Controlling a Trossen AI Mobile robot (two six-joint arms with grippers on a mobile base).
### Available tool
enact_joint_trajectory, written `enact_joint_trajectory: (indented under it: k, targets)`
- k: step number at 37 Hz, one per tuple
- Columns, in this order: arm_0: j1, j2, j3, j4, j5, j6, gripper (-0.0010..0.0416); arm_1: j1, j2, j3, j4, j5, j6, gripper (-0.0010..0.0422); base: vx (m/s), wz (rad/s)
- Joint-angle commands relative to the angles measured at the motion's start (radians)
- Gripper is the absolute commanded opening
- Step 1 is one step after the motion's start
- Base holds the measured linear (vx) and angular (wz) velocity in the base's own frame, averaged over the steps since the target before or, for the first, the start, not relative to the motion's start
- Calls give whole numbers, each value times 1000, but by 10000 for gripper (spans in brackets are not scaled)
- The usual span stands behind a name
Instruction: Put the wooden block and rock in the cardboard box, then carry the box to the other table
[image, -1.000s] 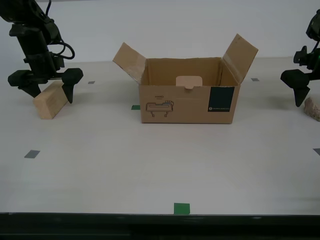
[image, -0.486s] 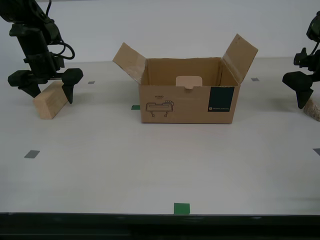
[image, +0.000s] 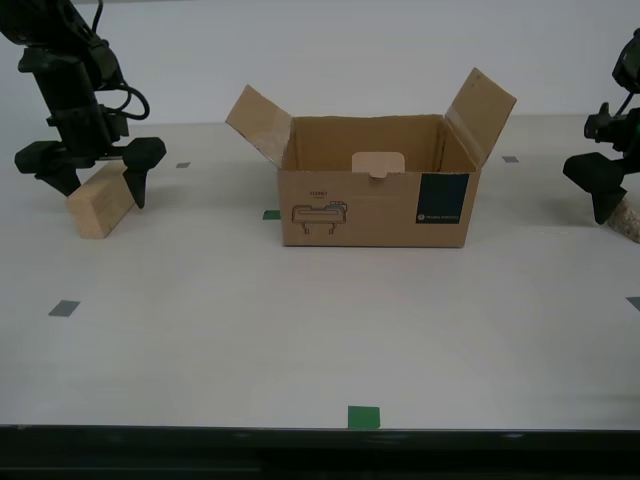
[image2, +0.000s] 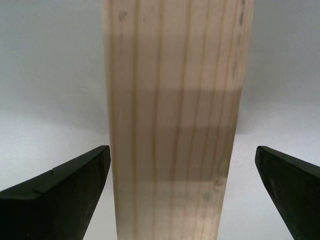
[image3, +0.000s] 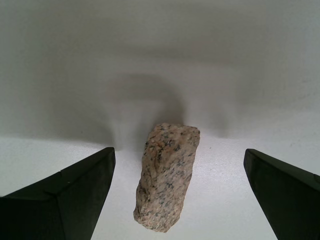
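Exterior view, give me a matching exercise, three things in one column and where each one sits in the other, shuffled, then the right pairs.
Things:
1. block
2. box
3. rock

Places:
A. at the exterior view's right edge, under my first gripper
B. middle of the table, flaps open
C. the exterior view's left, between the open jaws of my second gripper

Pairs: 1-C, 2-B, 3-A
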Motion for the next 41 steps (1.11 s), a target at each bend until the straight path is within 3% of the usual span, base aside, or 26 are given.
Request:
enact_joint_trajectory:
  k: [1, 17, 41]
  targets:
    - [0, 0, 0, 4, 6, -3, 354, 0, 0, 0, -13, 2, -2, 398, 0, 0]
    - [0, 0, -1, 10, 6, -3, 376, 2, 0, 0, -2, 2, 3, 398, 0, 0]
    - [1, 0, -2, 9, 6, -2, 355, 6, 0, -74, 74, -2, 8, 398, 0, 0]
